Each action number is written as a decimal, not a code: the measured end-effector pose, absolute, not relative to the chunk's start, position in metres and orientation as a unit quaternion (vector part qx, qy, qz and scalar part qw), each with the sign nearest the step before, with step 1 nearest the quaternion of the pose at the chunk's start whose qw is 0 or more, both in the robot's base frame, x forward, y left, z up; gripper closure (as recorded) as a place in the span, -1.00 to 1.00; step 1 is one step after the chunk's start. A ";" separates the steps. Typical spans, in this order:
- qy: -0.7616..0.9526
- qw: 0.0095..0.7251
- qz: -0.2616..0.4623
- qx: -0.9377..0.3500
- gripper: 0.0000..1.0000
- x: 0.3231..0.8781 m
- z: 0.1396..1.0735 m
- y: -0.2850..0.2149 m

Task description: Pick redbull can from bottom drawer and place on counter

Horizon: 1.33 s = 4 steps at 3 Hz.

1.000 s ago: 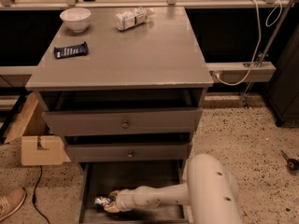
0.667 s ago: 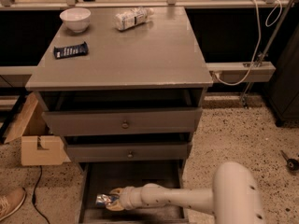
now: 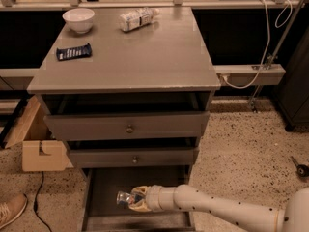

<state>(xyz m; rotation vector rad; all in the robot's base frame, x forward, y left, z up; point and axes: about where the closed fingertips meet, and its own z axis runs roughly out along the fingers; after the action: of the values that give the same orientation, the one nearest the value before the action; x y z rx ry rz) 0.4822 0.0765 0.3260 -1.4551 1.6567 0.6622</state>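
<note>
The bottom drawer (image 3: 104,190) of the grey cabinet is pulled open. My arm reaches into it from the lower right. My gripper (image 3: 131,199) is shut on the redbull can (image 3: 121,197), a small silver-blue can, and holds it sideways a little above the drawer floor, left of the drawer's middle. The counter (image 3: 154,52) is the wide grey top of the cabinet, above the two upper drawers, which stand slightly ajar.
On the counter are a white bowl (image 3: 78,19), a clear plastic bottle (image 3: 137,18) lying on its side, and a dark blue snack packet (image 3: 73,51). A cardboard box (image 3: 42,154) and a shoe (image 3: 12,210) are on the floor at the left.
My gripper has risen and drawn back to the right with the can in it, off the drawer floor. My arm's big link has swung out to the right.
</note>
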 end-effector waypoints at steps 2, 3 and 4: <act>0.643 0.422 0.276 -0.577 1.00 0.479 0.346 0.066; 0.617 0.460 0.269 -0.578 1.00 0.470 0.416 0.030; 0.610 0.476 0.228 -0.591 1.00 0.453 0.488 -0.008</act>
<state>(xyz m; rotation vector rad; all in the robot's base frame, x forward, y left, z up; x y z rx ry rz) 0.4527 -0.0075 0.4885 -1.4439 1.4898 0.5583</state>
